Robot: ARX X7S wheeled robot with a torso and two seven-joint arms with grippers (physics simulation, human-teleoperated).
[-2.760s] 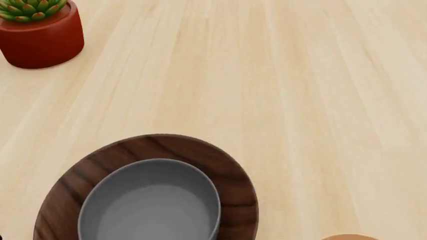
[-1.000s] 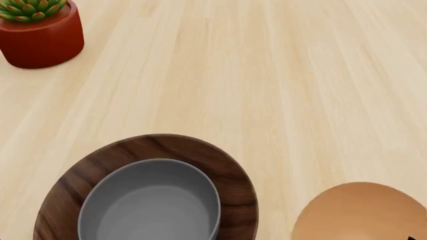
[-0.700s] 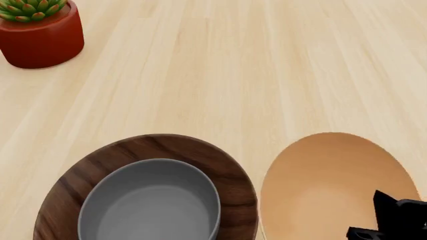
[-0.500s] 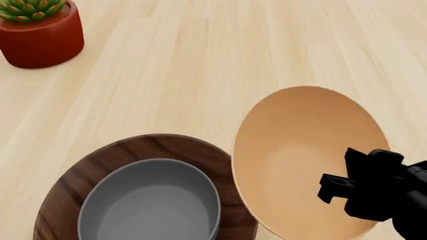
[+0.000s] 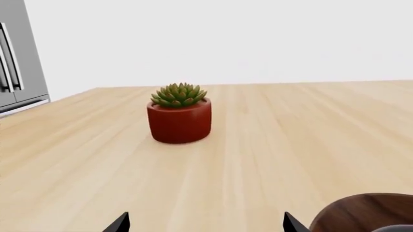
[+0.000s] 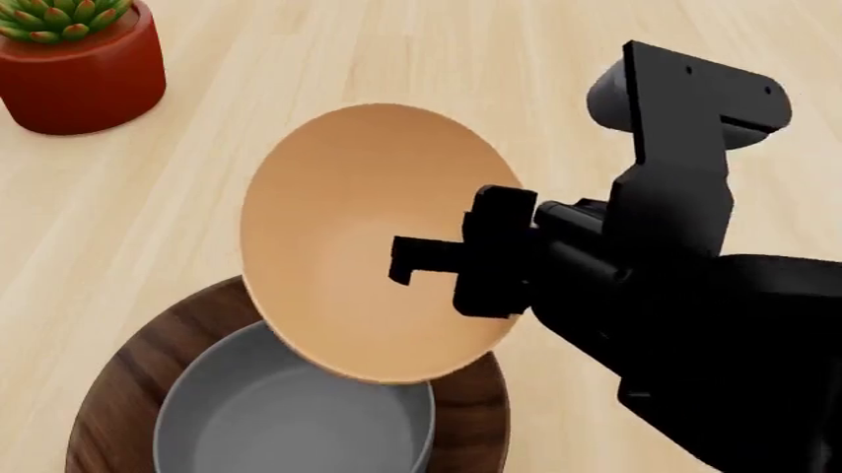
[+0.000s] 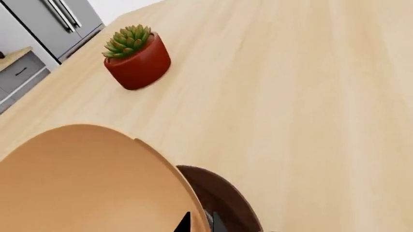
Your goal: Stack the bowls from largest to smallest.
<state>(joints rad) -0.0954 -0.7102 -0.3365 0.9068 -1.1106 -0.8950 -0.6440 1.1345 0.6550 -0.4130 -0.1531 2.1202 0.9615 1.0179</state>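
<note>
Right gripper (image 6: 455, 264) has its jaws clamped on the rim of the orange-tan bowl (image 6: 355, 236), held tilted in the air above the grey bowl (image 6: 283, 419). Grey bowl sits nested inside the walnut bowl (image 6: 132, 365) on the worktop (image 6: 394, 59). Left gripper (image 5: 203, 223): only the two jaw tips show, spread apart, nothing between them. Red succulent pot (image 6: 73, 59) stands well apart at the far left.

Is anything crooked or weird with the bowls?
Only the orange-tan bowl: it hangs tilted steeply in the air, held at its rim by the right gripper, above the grey bowl nested in the wooden bowl. Nothing looks spilled or broken.
</note>
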